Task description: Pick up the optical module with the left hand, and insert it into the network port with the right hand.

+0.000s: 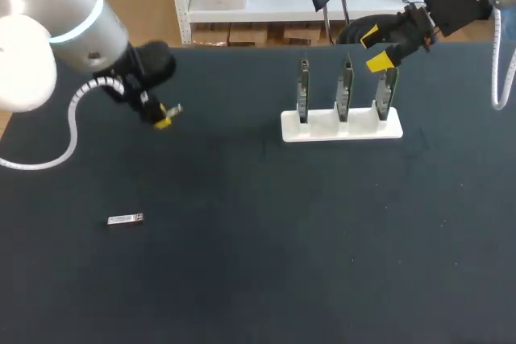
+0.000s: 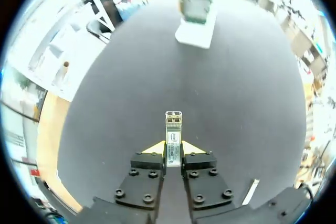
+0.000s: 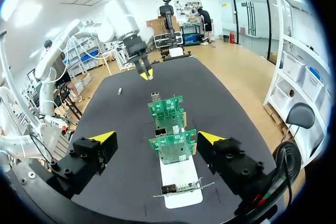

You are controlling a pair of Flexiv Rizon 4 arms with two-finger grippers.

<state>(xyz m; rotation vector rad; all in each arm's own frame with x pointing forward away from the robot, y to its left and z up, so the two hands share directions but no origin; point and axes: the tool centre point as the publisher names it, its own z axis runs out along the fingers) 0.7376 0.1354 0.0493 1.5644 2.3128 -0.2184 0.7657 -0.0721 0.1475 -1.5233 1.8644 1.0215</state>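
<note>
In the left wrist view my left gripper [image 2: 173, 149] is shut on a slim silver optical module [image 2: 173, 135], which sticks out ahead of the yellow tips. From above, that gripper [image 1: 165, 115] hangs over the table's left part with the module [image 1: 175, 108] in it. A second silver module [image 1: 125, 219] lies flat on the mat nearer the front, and it also shows beside the left gripper [image 2: 251, 191]. My right gripper [image 1: 379, 47] stands open over the rightmost of three upright green circuit boards [image 1: 345, 86]. The nearest board [image 3: 173, 148] sits below its wide-spread fingers.
The boards stand in a white slotted base [image 1: 341, 125] at the back right of the dark mat [image 1: 258, 263]. The table's far edge runs just behind the base.
</note>
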